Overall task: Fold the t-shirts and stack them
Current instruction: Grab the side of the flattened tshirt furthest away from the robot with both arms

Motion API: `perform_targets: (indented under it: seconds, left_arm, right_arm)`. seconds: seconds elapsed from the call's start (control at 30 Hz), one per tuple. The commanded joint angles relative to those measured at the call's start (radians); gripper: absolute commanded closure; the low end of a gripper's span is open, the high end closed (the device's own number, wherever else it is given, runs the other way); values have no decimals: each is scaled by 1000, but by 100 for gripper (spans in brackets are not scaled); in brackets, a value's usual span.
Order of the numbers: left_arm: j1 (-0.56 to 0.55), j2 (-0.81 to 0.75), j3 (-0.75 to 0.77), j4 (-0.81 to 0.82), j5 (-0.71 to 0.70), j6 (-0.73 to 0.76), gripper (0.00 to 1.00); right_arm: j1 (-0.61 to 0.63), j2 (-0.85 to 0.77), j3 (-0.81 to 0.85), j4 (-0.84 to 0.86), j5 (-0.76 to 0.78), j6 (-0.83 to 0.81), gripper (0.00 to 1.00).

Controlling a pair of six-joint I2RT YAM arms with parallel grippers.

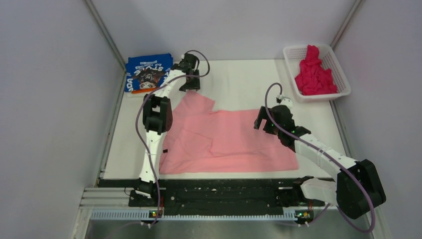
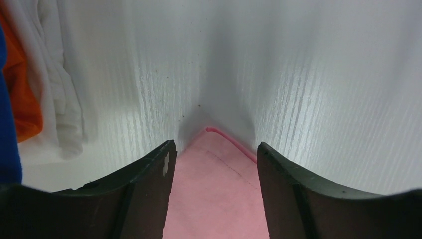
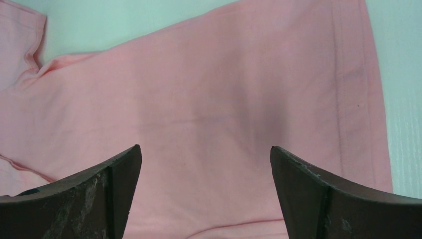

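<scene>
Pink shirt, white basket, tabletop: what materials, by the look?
Light pink t-shirt: soft matte knit cloth, probably cotton; stitched hem, creases.
White mesh basket: likely rigid plastic; moulded lattice walls.
White tabletop: hard, faintly glossy, fine ribbed grain in left wrist view; perhaps laminate.

Pink t-shirt (image 1: pixel 234 142): plain light pink. Blue t-shirt (image 1: pixel 148 73): white lettering, dark print, orange patch. Magenta t-shirt (image 1: pixel 313 74): plain. Basket (image 1: pixel 342 74): white mesh. Surface (image 1: pixel 239 84): white.
</scene>
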Motion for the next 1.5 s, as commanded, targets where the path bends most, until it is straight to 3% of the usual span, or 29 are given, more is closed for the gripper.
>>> perform_targets:
  seconds: [0.0, 0.17, 0.33, 0.53, 0.63, 0.77, 1.03, 1.27, 1.47]
  left_arm:
    - [-1, -20, -4, 15, -52, 23, 36]
    - [-1, -6, -8, 14, -46, 34, 42]
    - [-1, 2, -10, 9, -22, 44, 58]
    - [-1, 5, -31, 9, -29, 39, 61]
    - [-1, 1, -49, 4, -14, 29, 70]
    - [-1, -14, -71, 19, -40, 19, 99]
    - [-2, -143, -158, 114, 29, 35, 100]
    - [-14, -331, -375, 217, 35, 6, 100]
    - [-25, -442, -494, 234, 50, -20, 100]
  right_arm:
    - [-8, 6, 25, 37, -8, -10, 1]
    - [-7, 1, 26, 38, 10, -14, 1]
    - [-9, 8, 33, 34, 15, -19, 1]
    - [-18, 11, 27, 55, 62, 2, 1]
    - [-28, 26, 43, 61, 80, 17, 1]
    - [-39, 54, 77, 62, 107, 25, 1]
    - [-127, 227, 283, -74, 197, 16, 4]
    - [-161, 554, 622, -283, 338, -46, 10]
    - [-195, 757, 809, -328, 364, -85, 15]
